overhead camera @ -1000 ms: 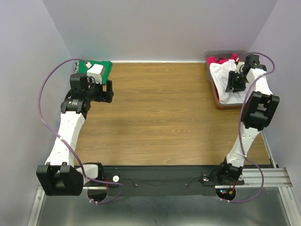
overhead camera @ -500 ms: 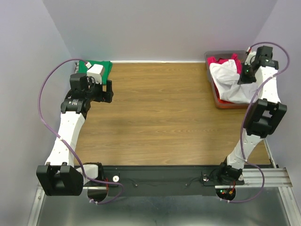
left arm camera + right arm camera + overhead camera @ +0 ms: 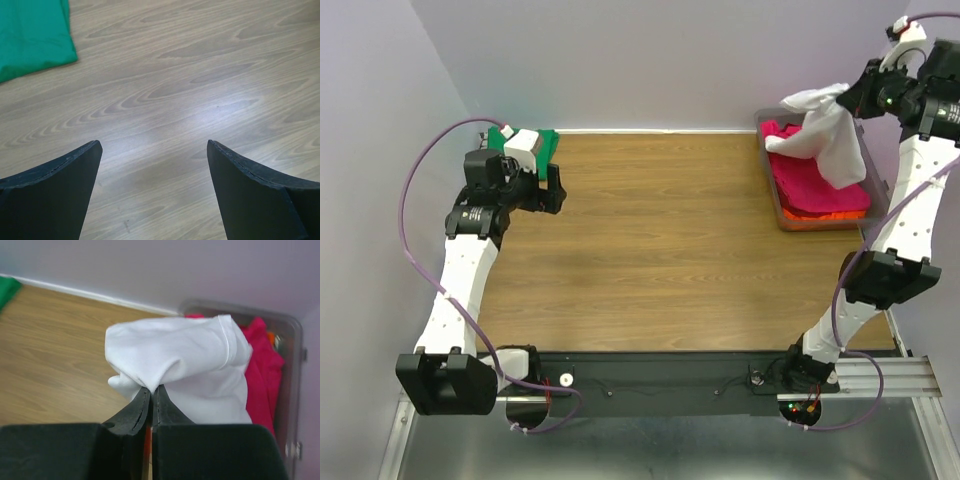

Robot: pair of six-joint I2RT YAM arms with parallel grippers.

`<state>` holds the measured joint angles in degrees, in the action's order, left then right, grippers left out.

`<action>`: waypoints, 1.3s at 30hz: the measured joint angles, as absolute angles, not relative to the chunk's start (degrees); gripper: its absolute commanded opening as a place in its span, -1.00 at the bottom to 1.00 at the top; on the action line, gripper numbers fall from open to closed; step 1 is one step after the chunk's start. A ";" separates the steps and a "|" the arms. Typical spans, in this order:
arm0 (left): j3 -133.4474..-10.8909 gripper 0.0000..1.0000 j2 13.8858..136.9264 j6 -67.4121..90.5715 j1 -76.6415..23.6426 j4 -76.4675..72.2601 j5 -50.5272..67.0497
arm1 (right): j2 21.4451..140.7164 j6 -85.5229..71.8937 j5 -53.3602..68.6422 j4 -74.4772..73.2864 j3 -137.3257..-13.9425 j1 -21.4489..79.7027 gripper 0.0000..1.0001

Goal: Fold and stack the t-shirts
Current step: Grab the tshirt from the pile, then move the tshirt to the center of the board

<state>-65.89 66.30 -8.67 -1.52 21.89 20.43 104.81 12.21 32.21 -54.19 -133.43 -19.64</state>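
– White soft-cloth t-shirt (image 3: 830,135): where is it, and what has it?

– It hangs in the air above the clear plastic tub (image 3: 772,190) at the table's far right corner. The right gripper (image 3: 865,95) is clamped onto 1 bunched fold of it. The right wrist view shows the jaws pressed together with cloth between them.

– Why so high?

– My guess is that the hem must clear the tub wall, and the shirt droops well below the pinch. Its lowest part hangs over the magenta-pink t-shirt (image 3: 815,180) lying in the tub. I cannot tell whether the 2 touch.

– Anything else in there?

– An orange t-shirt (image 3: 830,213) shows as a strip at the near edge, under the pink one.

– And the left side?

– The left gripper (image 3: 545,190) hovers over the bare brown wood-grain table (image 3: 660,240) with its jaws spread wide and nothing between them. It is just beside the green t-shirt (image 3: 548,145), which lies flat in the far left corner. That looks like the start of the stack.

– So how far along?

– I judge that 1 shirt is done and 3 remain. The wide bare middle suits spreading the white one, and a single pinch point risks it landing crumpled.
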 measured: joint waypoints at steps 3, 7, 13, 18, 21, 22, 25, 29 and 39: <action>-68.99 0.97 66.85 -8.08 -1.52 22.52 22.50 | 103.90 9.04 40.60 -51.92 -136.49 -19.64 -0.99; -73.14 0.97 68.45 -6.81 -1.45 22.76 25.02 | 100.07 -2.66 51.62 -38.48 -135.92 -19.53 -0.99; -76.69 0.97 70.04 -3.90 0.05 22.90 31.16 | 98.41 -21.15 58.98 -17.47 -136.79 -14.59 -0.99; -78.65 0.97 70.78 -2.04 3.22 22.55 36.05 | 98.83 -28.12 60.97 -10.79 -135.39 -4.43 -0.99; -78.81 0.97 70.74 -2.04 4.51 22.20 38.06 | 96.57 -29.19 60.25 -8.69 -126.80 -1.02 0.04; -78.76 0.97 70.72 -2.17 4.69 22.09 38.63 | 95.31 -29.28 59.18 -7.99 -121.27 -0.60 0.68; -78.02 0.97 70.39 -3.62 4.60 21.93 39.94 | 92.86 -25.87 55.72 -9.72 -109.08 -0.51 1.00; -75.48 0.97 69.12 -8.05 3.81 22.24 38.87 | 92.40 -18.79 48.51 -14.74 -95.81 -0.67 0.99; -63.68 0.62 70.67 -21.02 -12.03 23.29 28.05 | 88.51 -5.52 41.08 -26.39 -69.71 -0.75 0.40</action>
<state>-63.68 70.67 -21.02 -12.03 23.29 28.05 88.51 -5.52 41.08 -26.39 -69.71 -0.75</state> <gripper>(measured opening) 0.886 0.776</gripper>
